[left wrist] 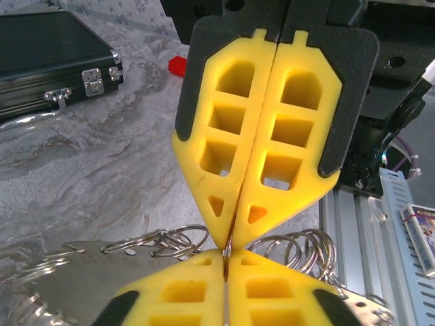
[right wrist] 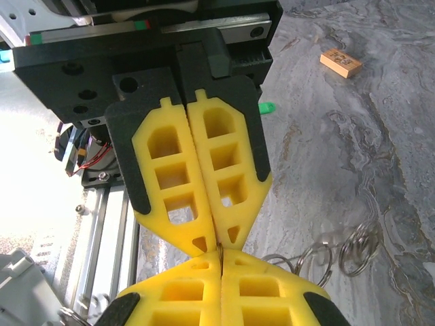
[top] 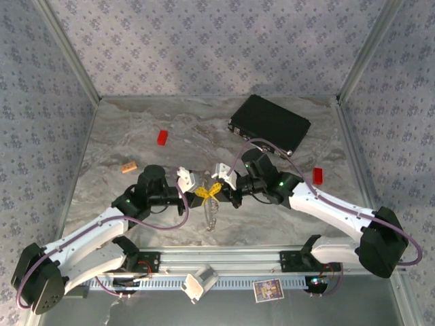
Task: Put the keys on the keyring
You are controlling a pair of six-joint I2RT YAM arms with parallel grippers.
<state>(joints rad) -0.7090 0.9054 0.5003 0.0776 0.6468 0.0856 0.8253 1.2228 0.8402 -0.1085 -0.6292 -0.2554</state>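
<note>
The scene is enclosed by walls (top: 204,41) papered in a pale blue-grey floral print, with metal posts at the corners. The bench (top: 129,122) is surfaced in a grey, veined marble pattern, and a slotted metal rail (top: 231,261) is run along its near edge. A flat black case (top: 270,122) with silvery latches is laid near the far right corner.

The two arms are brought together over the middle of the bench, nearer the near edge, so that the left gripper (top: 202,193) and the right gripper (top: 215,190) are met tip to tip. Both pairs of yellow jaws are clenched pad against pad, and a sliver of the keyring (top: 211,216) is pinched where the four tips meet.

The keyring is seen as a thin, silvery, floppy chain of wire loops. From overhead it is trailed from the tips toward the near edge. In the wrist views its loops are fanned out to both sides of the pinch. Whether its lower end is rested on the bench cannot be told.

A printed card (top: 267,290) is laid beyond the near edge. One red block (top: 162,137) is placed left of the middle toward the far edge, and a second red block (top: 317,176) near the right edge. A tan-orange block (top: 129,166) is set near the left edge. A small green piece (right wrist: 267,107) is glimpsed beside the left gripper's black body. Whether it is a key cannot be told.
</note>
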